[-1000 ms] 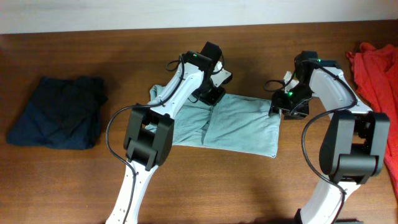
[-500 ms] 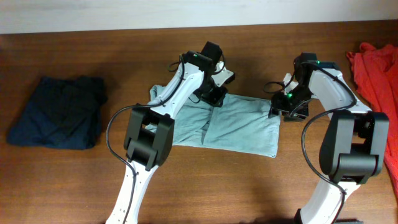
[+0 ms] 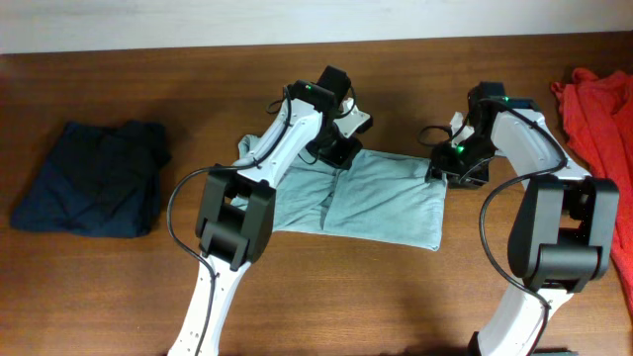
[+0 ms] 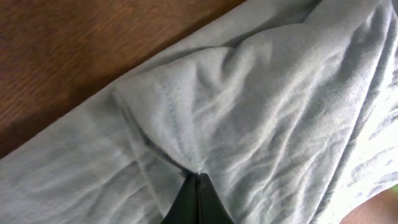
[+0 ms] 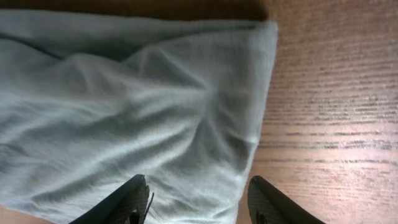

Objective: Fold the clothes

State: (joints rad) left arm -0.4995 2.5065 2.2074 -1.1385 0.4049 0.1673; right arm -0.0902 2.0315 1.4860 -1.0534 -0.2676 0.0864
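Three clothes are lying on the brown table (image 3: 326, 297).
The pale blue-grey shirt (image 3: 386, 203) is lying in the middle, folded into a long wrinkly strip. The dark blue one (image 3: 94, 178) is sitting folded at the far left. The red-orange one (image 3: 598, 109) is lying crumpled at the far right.

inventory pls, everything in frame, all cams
grey-blue T-shirt: 1, pale grey-blue, table centre, partly folded
navy garment: 1, dark navy, left side of table, loosely folded
red-orange garment: 1, red-orange, right edge of table, partly out of frame
table: 1, brown wood, under everything
left gripper: 1, black fingers, shut, pinching a crease at the T-shirt's far edge
right gripper: 1, black fingers, open, over the T-shirt's right end
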